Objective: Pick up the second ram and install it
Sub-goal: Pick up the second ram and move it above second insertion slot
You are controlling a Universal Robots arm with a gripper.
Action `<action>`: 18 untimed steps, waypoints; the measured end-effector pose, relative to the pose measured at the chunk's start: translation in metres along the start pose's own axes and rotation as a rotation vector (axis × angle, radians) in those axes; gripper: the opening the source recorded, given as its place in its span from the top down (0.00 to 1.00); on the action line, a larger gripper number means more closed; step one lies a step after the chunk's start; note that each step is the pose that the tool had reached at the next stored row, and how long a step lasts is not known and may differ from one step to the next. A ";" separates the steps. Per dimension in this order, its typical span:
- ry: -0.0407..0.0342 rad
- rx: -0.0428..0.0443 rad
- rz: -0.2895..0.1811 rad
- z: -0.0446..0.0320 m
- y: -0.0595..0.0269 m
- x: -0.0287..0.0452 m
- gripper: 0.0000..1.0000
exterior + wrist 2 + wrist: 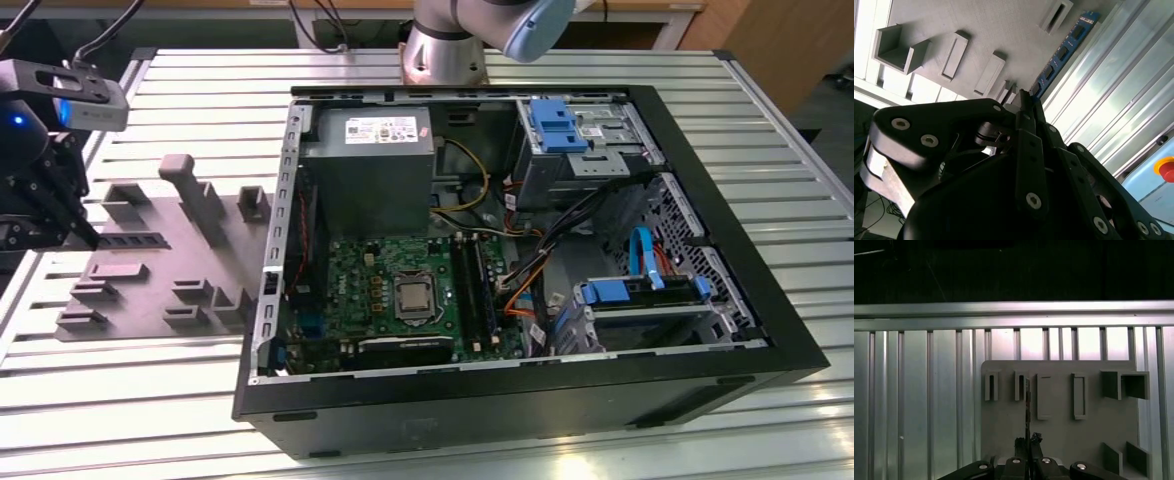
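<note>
Exterior view: gripper point(64, 225) over the holder tray point(174, 265) on that view's left, well apart from the motherboard point(380, 265). Step in hand, judged: pick-up; install not begun. Item: second ram point(1064, 50), held above the tray. Fingers drawn close together, pinching its near end. Next move calls for a carry over to the motherboard.

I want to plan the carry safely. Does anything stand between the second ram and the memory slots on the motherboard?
Yes. The second ram is in the gripper above the holder tray; the computer case's raised side wall lies between it and the memory slots. Cables run close beside the slots.
</note>
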State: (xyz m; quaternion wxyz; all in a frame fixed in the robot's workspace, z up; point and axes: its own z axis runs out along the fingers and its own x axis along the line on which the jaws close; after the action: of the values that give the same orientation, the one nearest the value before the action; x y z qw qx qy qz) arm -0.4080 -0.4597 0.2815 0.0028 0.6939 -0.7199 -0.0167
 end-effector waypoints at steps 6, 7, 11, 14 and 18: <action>0.0002 -0.0002 0.000 -0.0023 0.0001 0.0000 0.86; 0.0002 -0.0002 0.000 -0.0023 0.0001 0.0000 0.86; 0.0003 -0.0004 0.000 -0.0027 0.0001 0.0000 0.86; 0.0004 -0.0005 0.000 -0.0049 0.0002 -0.0001 0.86; 0.0002 -0.0002 0.000 -0.0122 0.0004 -0.0002 0.86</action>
State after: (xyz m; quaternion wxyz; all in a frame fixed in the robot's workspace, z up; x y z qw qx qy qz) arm -0.4080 -0.4597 0.2937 0.0029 0.6939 -0.7199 -0.0167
